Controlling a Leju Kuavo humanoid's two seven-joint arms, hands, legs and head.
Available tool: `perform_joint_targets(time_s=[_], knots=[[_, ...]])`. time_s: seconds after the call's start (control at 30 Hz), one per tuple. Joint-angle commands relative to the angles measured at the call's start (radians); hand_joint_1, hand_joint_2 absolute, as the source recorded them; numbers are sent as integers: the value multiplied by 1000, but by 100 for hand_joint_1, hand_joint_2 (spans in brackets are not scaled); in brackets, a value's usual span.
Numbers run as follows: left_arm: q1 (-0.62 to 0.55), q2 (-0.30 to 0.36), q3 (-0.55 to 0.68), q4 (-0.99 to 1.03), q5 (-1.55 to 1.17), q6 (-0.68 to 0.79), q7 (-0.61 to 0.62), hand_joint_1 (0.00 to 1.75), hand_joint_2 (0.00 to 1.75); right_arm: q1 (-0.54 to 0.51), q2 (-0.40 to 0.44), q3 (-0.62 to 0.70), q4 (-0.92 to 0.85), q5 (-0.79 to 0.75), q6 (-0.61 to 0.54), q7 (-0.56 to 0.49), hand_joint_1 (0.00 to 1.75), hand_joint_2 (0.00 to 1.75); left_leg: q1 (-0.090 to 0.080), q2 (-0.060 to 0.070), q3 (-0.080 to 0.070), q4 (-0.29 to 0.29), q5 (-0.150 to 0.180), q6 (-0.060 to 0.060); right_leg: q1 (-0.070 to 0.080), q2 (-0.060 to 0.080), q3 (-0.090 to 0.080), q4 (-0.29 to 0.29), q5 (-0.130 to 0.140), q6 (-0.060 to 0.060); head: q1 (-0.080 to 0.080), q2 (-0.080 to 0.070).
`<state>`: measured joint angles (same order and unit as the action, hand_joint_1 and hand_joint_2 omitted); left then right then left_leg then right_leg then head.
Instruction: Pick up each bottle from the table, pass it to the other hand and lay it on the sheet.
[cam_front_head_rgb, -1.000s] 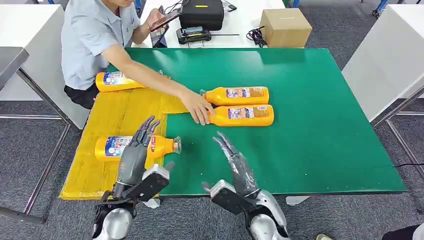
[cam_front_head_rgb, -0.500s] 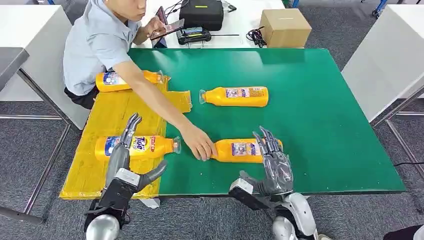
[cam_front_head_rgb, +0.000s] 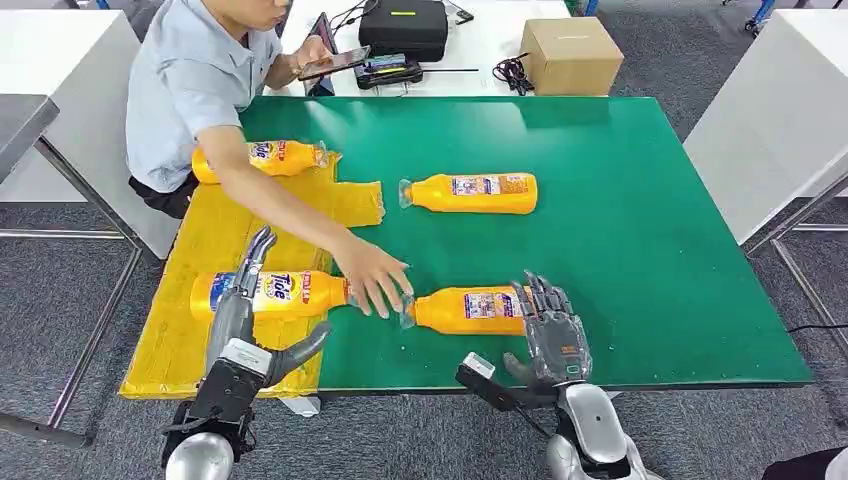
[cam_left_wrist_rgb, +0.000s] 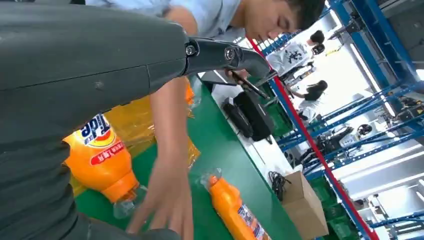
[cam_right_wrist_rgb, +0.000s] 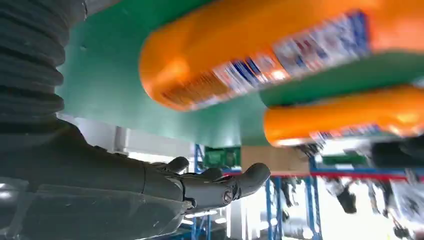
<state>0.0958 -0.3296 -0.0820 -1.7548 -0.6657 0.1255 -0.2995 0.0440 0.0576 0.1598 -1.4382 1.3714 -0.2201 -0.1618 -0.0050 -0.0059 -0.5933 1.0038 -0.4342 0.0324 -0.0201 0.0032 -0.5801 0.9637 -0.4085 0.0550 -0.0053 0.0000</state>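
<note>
The right hand (cam_front_head_rgb: 553, 335) sits at the near edge of the green tabletop (cam_front_head_rgb: 650, 250), fingers spread and holding nothing. Its fingertips reach the base end of the nearest bottle (cam_front_head_rgb: 468, 309). That bottle lies on its side with its long axis running 3 to 9 o'clock, cap toward 9, so it stretches away from the right hand toward 9 o'clock. A person's hand (cam_front_head_rgb: 374, 277) rests at its cap end, which could get in the way of a grasp.

The left hand (cam_front_head_rgb: 243, 318) is also spread and empty, hovering over the yellow sheet (cam_front_head_rgb: 215, 235) above a bottle already on the sheet (cam_front_head_rgb: 272, 294). The right hand is plainly the nearer one for the pick.

The nearest bottle is orange plastic with a label on its side and a clear cap.

Farther off at 12 o'clock lies a second bottle (cam_front_head_rgb: 470, 193), parallel, still on the green. A third bottle (cam_front_head_rgb: 262, 158) rests at the sheet's far end.
</note>
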Motion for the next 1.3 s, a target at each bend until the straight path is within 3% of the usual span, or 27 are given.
perform_joint_targets(time_s=[0.03,0.4,1.0,1.3], knots=[[-22,-6,12,34,1,-23,4,0,175,-109,-29,-20,189,36,-7,43,0,175,1,2,5,0,-2,-2,2,1,5,-1,-1,-3,0,0],[-47,1,-30,65,0,-25,4,0,175,-185,32,-28,268,64,-56,28,0,175,0,1,2,0,0,-1,1,0,2,-1,0,-1,0,0],[-66,16,-63,80,-8,-48,17,0,175,-217,31,-19,355,8,-12,9,0,175,1,1,4,0,-1,-2,1,0,4,-1,-1,-2,0,0],[-39,11,-56,68,-11,-54,17,0,175,-243,18,13,351,96,42,127,0,175,0,1,2,0,0,-1,1,1,2,-1,0,-1,0,0]])
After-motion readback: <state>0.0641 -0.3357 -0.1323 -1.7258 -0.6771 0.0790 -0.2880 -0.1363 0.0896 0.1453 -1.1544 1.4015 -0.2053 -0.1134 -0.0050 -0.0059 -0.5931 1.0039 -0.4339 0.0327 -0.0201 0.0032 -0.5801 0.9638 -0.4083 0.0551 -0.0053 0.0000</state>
